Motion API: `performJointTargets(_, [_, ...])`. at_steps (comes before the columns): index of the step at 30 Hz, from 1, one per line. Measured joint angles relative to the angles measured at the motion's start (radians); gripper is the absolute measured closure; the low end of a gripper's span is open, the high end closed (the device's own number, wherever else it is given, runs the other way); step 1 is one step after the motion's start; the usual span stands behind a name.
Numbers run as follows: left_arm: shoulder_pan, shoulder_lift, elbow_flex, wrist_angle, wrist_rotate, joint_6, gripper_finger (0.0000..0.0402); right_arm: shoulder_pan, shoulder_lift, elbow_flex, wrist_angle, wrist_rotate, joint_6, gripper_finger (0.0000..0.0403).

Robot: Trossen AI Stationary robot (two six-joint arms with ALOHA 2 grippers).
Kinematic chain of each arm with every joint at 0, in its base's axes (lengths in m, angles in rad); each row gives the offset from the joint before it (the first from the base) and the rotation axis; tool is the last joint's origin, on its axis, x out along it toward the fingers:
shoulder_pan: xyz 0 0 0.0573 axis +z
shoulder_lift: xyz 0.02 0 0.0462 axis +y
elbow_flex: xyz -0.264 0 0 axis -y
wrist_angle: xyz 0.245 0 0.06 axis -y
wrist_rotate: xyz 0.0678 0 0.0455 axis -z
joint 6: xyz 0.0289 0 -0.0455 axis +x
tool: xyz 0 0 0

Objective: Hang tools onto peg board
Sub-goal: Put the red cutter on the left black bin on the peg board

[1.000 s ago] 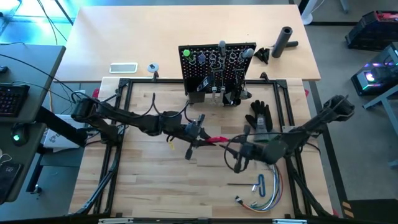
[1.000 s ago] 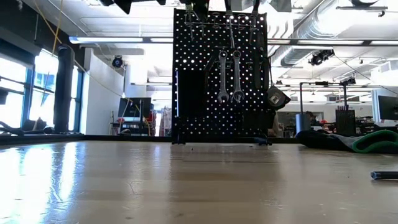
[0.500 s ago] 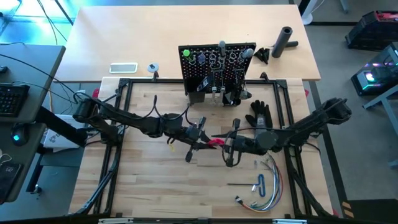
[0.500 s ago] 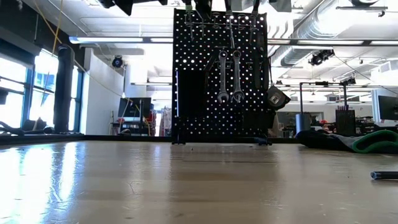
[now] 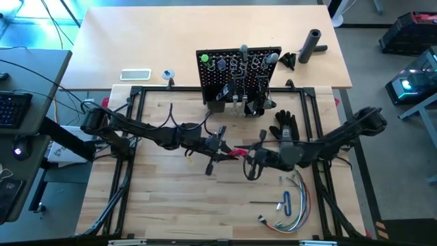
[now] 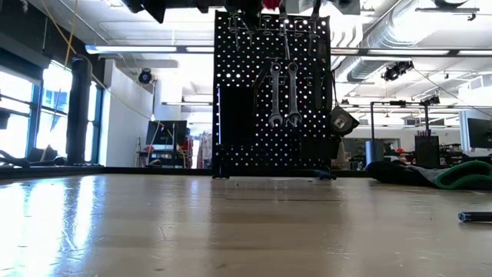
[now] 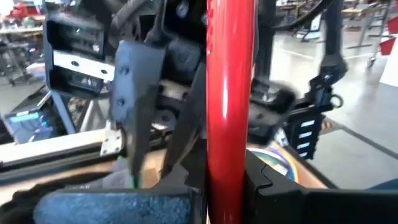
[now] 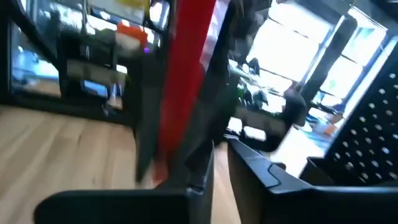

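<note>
A red-handled tool (image 5: 236, 153) hangs level above the middle of the table between my two grippers. My left gripper (image 5: 220, 148) is shut on its left end, and my right gripper (image 5: 250, 158) is slightly open beside its right end. The red handle (image 7: 230, 106) fills the left wrist view and also crosses the right wrist view (image 8: 183, 81). The black peg board (image 5: 237, 75) stands upright at the far edge. Two silver wrenches (image 6: 283, 92) and other tools hang from hooks on it. My left gripper pinches the red handle's lower part (image 7: 227, 186) between its two fingers, coming level from the table's left. The tool is lifted clear of the table. My right gripper has the handle's other end (image 8: 169, 155) beside its fingers, coming level from the table's right, opposite the left gripper.
A black glove (image 5: 285, 126) lies right of the peg board's base. Coloured wires and small tools (image 5: 292, 203) lie at the near right. A black cylinder (image 5: 313, 44) and a white flat object (image 5: 135, 74) lie on the far table. The near left of the table is bare wood.
My right gripper has moved toward the table's left and far edge, up to the red tool's right end. My left gripper and the tool have kept still.
</note>
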Motion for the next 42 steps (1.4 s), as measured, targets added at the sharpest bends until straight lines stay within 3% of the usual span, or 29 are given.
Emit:
performJointTargets(6, [-0.002, -0.004, 0.002, -0.022, 0.008, 0.003, 0.0376, 0.079, -0.125, 0.000, -0.158, 0.092, 0.046, 0.0319])
performJointTargets(12, [0.001, -0.004, 0.002, 0.028, 0.008, 0.013, 0.0376, 0.106, -0.164, 0.000, -0.232, 0.024, 0.158, 0.0291])
performJointTargets(16, [0.000, -0.004, 0.002, 0.075, 0.008, 0.021, 0.0376, 0.082, -0.131, 0.000, -0.200, -0.018, 0.167, 0.0288])
performJointTargets(23, [-0.003, -0.004, 0.001, 0.062, 0.007, 0.008, 0.0376, 0.045, -0.093, 0.000, -0.025, -0.085, 0.042, 0.0288])
performJointTargets(33, [-0.006, -0.004, 0.000, 0.066, -0.013, 0.022, 0.0376, -0.012, -0.078, 0.000, 0.000, -0.204, 0.088, 0.0288])
performJointTargets(42, [-0.007, -0.004, 0.000, 0.057, -0.017, 0.029, 0.0376, -0.063, 0.007, 0.000, 0.147, -0.282, 0.048, 0.0297])
